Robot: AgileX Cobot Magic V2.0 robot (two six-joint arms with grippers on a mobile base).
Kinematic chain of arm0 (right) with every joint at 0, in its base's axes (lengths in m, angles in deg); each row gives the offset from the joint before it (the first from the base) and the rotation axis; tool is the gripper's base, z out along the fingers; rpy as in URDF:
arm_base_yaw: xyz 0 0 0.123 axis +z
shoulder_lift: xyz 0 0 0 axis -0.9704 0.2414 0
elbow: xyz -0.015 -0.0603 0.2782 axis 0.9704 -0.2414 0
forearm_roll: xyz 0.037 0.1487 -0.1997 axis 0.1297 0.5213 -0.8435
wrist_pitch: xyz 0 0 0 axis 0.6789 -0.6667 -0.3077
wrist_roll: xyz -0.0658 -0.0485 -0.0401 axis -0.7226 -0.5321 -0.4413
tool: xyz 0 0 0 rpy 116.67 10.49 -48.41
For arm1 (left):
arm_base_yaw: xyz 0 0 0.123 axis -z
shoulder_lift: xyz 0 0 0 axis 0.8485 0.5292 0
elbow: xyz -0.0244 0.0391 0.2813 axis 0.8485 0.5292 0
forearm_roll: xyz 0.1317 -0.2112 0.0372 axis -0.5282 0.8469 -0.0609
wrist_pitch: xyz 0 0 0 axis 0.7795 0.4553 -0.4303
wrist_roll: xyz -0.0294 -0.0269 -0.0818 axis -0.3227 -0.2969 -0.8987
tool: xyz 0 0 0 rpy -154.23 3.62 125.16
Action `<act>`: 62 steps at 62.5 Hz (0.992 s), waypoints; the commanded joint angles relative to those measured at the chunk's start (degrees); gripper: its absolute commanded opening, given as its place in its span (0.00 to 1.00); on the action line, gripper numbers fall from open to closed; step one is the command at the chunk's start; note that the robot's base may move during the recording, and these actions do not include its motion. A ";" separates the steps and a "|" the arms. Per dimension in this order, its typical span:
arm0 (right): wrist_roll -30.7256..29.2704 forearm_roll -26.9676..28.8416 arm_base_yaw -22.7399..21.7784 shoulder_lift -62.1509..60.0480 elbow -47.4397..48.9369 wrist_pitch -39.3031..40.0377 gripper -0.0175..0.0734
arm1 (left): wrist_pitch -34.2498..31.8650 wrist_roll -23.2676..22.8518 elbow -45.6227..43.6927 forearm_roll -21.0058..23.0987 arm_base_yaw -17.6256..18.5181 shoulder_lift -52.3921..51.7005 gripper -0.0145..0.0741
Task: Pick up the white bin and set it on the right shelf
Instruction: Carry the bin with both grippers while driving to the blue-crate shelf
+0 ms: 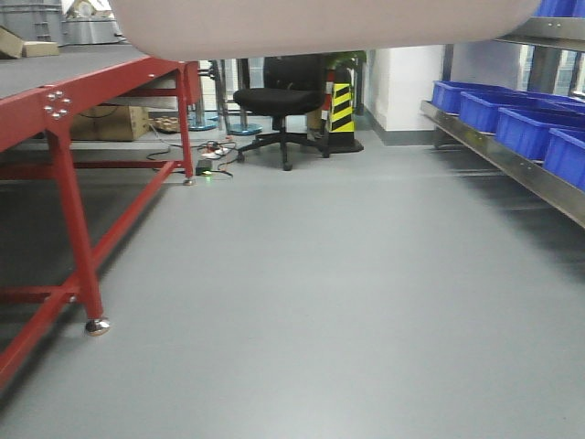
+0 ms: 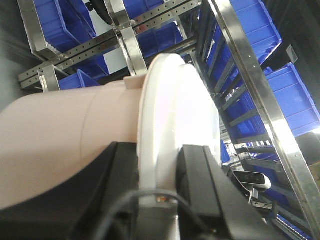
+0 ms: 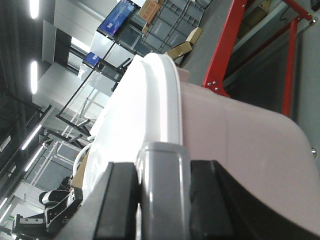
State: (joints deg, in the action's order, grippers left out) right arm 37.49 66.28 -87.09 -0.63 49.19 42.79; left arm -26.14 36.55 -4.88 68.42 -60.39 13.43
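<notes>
The white bin (image 1: 320,26) hangs in the air, and its pale pinkish underside fills the top of the front view. My left gripper (image 2: 160,172) is shut on the rim of the bin's glossy white lid (image 2: 175,105), with the pinkish body (image 2: 60,145) to its left. My right gripper (image 3: 162,200) is shut on a grey clasp (image 3: 162,170) at the bin's (image 3: 245,145) other end, where lid meets body. The right shelf (image 1: 512,163), a steel rack, runs along the right side and also stands close behind the bin as the steel rack (image 2: 250,70).
A red-framed table (image 1: 69,165) with a dark top stands at left, with cardboard boxes (image 1: 111,122) under it. Blue bins (image 1: 512,119) line the steel rack's low level. A black office chair (image 1: 279,101) and a yellow-black cone (image 1: 341,108) stand at the far end of the grey floor.
</notes>
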 commanded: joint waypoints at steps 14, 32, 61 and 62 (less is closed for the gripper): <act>-0.79 6.71 1.45 -2.01 2.49 -8.66 0.26 | 13.63 1.03 -1.92 3.37 2.03 -2.95 0.02; -0.79 6.71 1.45 -2.01 2.49 -8.66 0.26 | 13.63 1.03 -1.92 3.37 2.03 -2.95 0.02; -0.79 6.71 1.45 -2.01 2.49 -8.66 0.26 | 13.63 1.03 -1.92 3.37 2.03 -2.95 0.02; -0.79 6.71 1.45 -2.01 2.49 -8.66 0.26 | 13.63 1.03 -1.92 3.37 2.03 -2.95 0.02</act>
State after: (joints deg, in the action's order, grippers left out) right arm 37.49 66.41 -87.09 -0.72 49.19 42.91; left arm -26.04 36.45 -4.88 68.42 -60.39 13.39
